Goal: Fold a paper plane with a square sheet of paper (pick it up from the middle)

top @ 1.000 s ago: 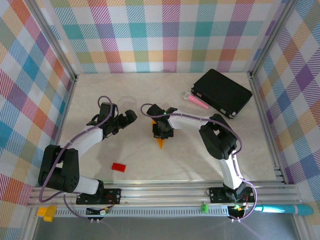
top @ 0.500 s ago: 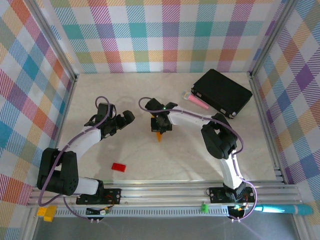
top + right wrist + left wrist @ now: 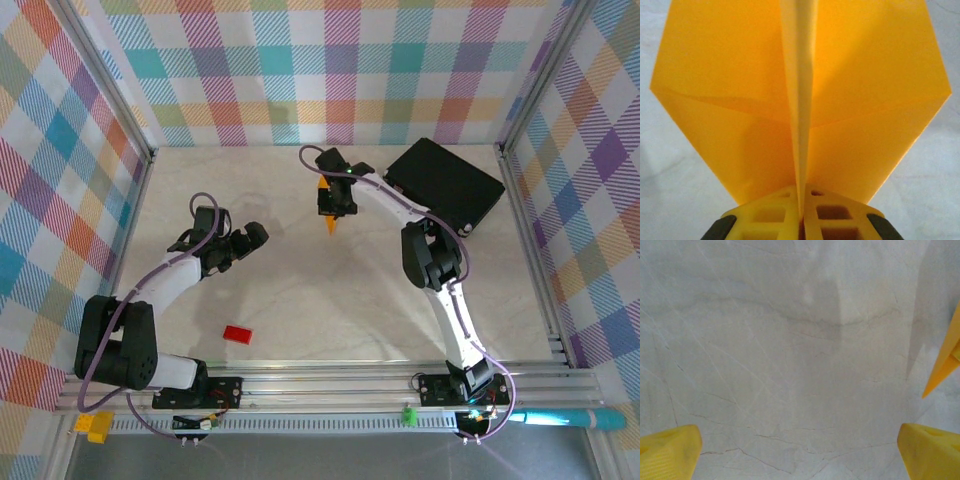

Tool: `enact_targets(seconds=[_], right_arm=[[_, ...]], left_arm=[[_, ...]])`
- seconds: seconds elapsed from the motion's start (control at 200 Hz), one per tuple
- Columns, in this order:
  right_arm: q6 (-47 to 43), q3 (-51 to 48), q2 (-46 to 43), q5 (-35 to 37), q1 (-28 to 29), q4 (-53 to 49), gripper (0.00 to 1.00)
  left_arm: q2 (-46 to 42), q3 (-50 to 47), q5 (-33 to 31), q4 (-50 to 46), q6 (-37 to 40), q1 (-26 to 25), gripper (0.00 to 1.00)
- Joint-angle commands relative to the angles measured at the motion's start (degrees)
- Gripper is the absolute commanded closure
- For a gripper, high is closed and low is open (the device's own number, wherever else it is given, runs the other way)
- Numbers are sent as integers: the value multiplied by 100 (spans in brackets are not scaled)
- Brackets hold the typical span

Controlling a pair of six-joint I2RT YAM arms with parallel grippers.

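Left pincer [image 3: 252,234]: spread wide, with nothing held; bare table [image 3: 790,340] is seen between its fingers.
Red block [image 3: 237,334]: laid on the table, nearer the arm bases than the left pincer and well apart from it.
Paper plane [image 3: 800,100]: gripped along its centre crease, with the wings spread to either side of the right pincer.
Right pincer [image 3: 801,215]: clenched on the paper plane.
Black box [image 3: 445,185]: set to the right of the right pincer.

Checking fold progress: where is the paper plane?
Seen from above, the paper plane is pinched at its crease in the right gripper, far middle of the table, left of the black box.
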Motion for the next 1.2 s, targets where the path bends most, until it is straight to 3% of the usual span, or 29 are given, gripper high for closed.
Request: enact_targets(seconds=[0.0,0.68,1.195], right_arm=[[-332,376,217,-168,-1,-459,90],[-343,559,714,-141,-38,-696,73],[-356,474,1077,802,157,-661,57]], left_arm=[[185,193,206,-79,73,84,0],[312,38,350,264,-99,89,0],[520,42,469,321,-103,93,0]])
